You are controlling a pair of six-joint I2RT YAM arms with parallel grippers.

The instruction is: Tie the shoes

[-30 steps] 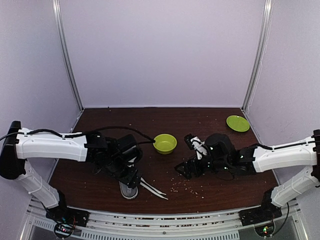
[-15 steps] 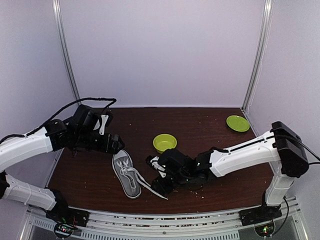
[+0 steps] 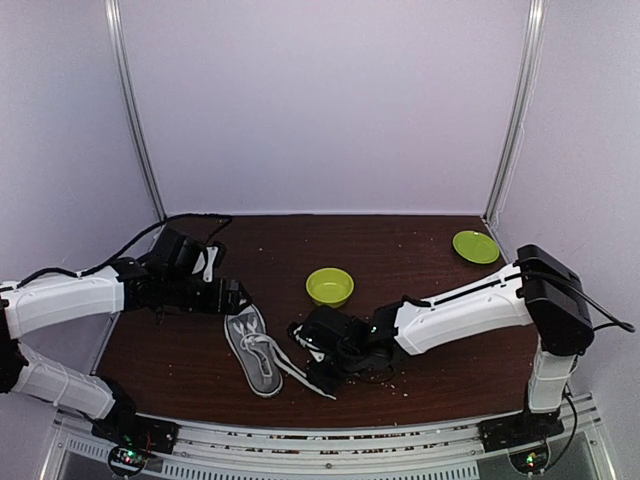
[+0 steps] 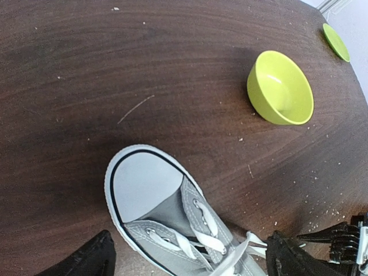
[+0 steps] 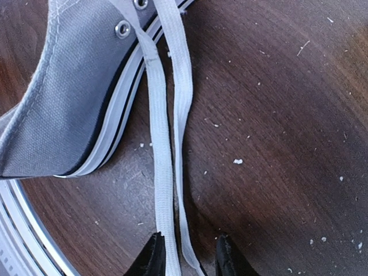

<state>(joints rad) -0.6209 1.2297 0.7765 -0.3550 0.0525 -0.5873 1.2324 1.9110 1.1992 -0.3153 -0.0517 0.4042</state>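
Left gripper point(image 3: 232, 296): jaws spread wide, holding nothing, hovering over the toe end of the shoe point(image 3: 253, 350).

Shoe sits near the front-left of the table point(image 3: 420, 262), upright, toe pointing to the back. It has a grey canvas upper, smooth pale toe cap, white rubber rim with a dark stripe, and metal eyelets.

Laces point(image 5: 167, 144) are untied. They're flat, white woven tape, and two loose strands trail off the shoe's right side across the wood towards the front edge.

Right gripper point(image 5: 187, 260): low at the lace tails, fingers straddling both strands with a narrow gap. One strand looks to be against a finger, with daylight on the other side. Can't tell if it's actually clamped.

My read is that this is the early step of getting hold of the lace ends, with no knot started. The next move needs a firm pinch on thin, limp tape lying flat on the wood, then the left gripper has to get the other strand so they can be crossed. Both strands could end up in one jaw.

Further right are a glossy lime bowl point(image 3: 329, 286) and a matching small plate point(image 3: 475, 246) in the far-right corner. Pale crumbs are scattered on the dark wood grain.
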